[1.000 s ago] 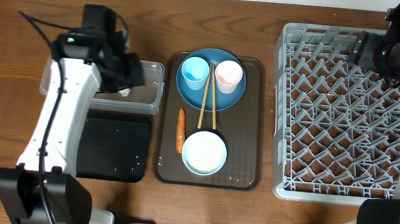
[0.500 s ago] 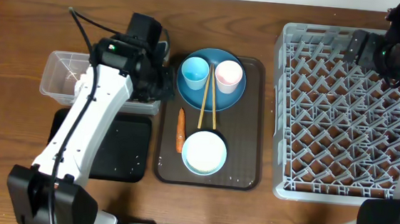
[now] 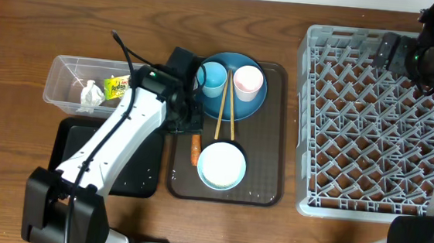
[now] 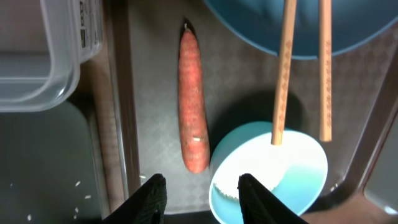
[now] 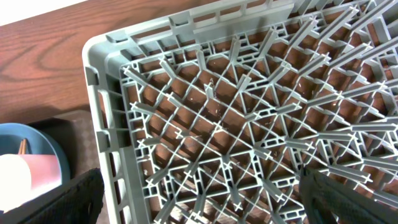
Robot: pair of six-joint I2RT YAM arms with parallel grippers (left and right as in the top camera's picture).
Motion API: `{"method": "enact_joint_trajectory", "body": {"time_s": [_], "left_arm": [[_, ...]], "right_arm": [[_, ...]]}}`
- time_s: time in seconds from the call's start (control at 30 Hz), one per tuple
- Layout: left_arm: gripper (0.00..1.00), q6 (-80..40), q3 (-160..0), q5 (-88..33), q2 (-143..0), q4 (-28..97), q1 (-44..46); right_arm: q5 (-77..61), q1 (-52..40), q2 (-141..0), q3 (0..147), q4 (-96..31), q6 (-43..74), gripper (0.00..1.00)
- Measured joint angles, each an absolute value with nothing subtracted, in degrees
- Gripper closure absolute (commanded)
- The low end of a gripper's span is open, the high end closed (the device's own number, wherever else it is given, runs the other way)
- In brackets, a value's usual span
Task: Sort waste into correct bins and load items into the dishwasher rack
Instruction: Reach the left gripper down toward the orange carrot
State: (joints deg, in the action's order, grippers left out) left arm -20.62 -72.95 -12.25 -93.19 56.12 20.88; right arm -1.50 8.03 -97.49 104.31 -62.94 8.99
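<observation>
The orange carrot (image 4: pixel 193 106) lies on the brown serving tray (image 4: pixel 149 124), between its left rim and the white/light-blue bowl (image 4: pixel 267 171). My left gripper (image 4: pixel 200 194) hovers open just short of the carrot's near tip, holding nothing. In the overhead view it (image 3: pixel 189 125) is above the carrot (image 3: pixel 195 149). The clear tub (image 3: pixel 69 75) holds the tissue (image 3: pixel 90 95) and the wrapper (image 3: pixel 116 88). Rice grains (image 4: pixel 78 183) dot the black tray (image 3: pixel 124 168). My right gripper (image 5: pixel 205 205) hangs wide open and empty over the grey rack (image 3: pixel 372 126).
On the blue plate (image 3: pixel 238 101) stand a light-blue cup (image 3: pixel 211 76) and a pink cup (image 3: pixel 248 80). The chopsticks (image 3: pixel 225 110) lean from the plate towards the bowl (image 3: pixel 221 166). The tub's corner (image 4: pixel 43 68) is close on the left gripper's left.
The left arm has swung right from over the clear tub to the carrot on the serving tray. Tissue and wrapper now show in the tub. The right arm has stayed still.
</observation>
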Motion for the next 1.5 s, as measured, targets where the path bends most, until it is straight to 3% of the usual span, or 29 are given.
{"method": "enact_joint_trajectory", "body": {"time_s": [0.5, 1.5], "left_arm": [[0.59, -24.0, -61.3, -11.6, -93.2, 41.6, 21.2], [0.59, -27.3, -59.4, 0.5, -94.9, 38.0, 29.1]], "right_arm": [[-1.5, 8.0, -97.5, 104.3, -62.9, 9.0, 0.01], [-1.5, 8.0, -97.5, 104.3, -62.9, 9.0, 0.01]]}}
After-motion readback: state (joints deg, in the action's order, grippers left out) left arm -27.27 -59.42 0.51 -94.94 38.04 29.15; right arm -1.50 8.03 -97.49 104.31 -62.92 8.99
